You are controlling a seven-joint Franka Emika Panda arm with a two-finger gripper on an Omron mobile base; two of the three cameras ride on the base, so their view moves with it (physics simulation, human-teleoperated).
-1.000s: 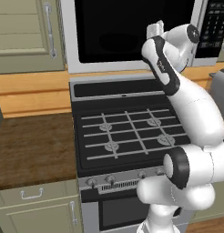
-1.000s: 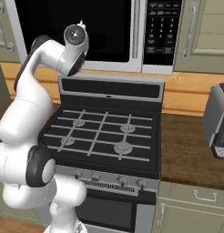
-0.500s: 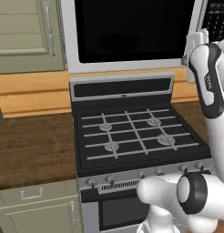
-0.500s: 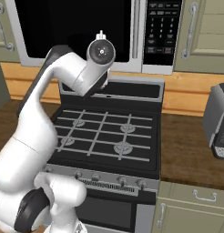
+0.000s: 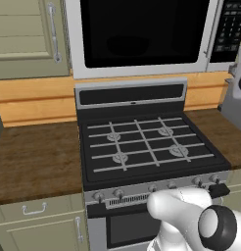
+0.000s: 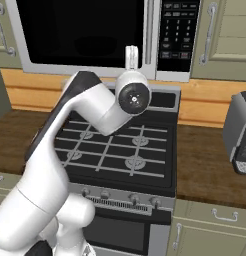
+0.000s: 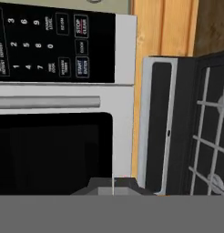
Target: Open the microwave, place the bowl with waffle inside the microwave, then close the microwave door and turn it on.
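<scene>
Item: microwave [image 5: 142, 71], mounted over the black gas stove [image 5: 142, 142], between beige cabinet doors [image 5: 24, 34].

Microwave door [image 5: 142, 29]: shut flush with the silver frame, black glass dark. Behind the glass a faint rounded shape [image 5: 126, 46], possibly the bowl with waffle; too dim to confirm.

Gripper [image 7: 114, 185]: fully closed, fingertips pressed together, nothing held. In the right base view, raised in front of the door's lower right corner, just beside the handle [image 6: 150, 35], with the wrist below it above the stove's back panel.

Button panel [image 6: 177, 32]: black, on the microwave's right side, beyond the handle from the gripper. Up and to the robot's right of the fingertips, near but not touched. In the hand view, rolled about a quarter turn, panel along the top, handle as a horizontal bar under it, door glass beneath that.

Long axis: handle vertical in the room, standing between the fingertips and the panel; to be cleared in front, not crossed through.

Judged step: door closing apparently done, switching on left. Likely target a lit button [image 7: 82, 66] near the panel's lower edge; legend reads START/ENTER in the hand view.

Room for moving: open air in front of the panel. Bounds: right cabinet door just beside the panel, wooden backsplash below, coffee machine well apart on the right counter.

Risk, as judgement: pressing a neighbouring key, the buttons sitting close together.
</scene>
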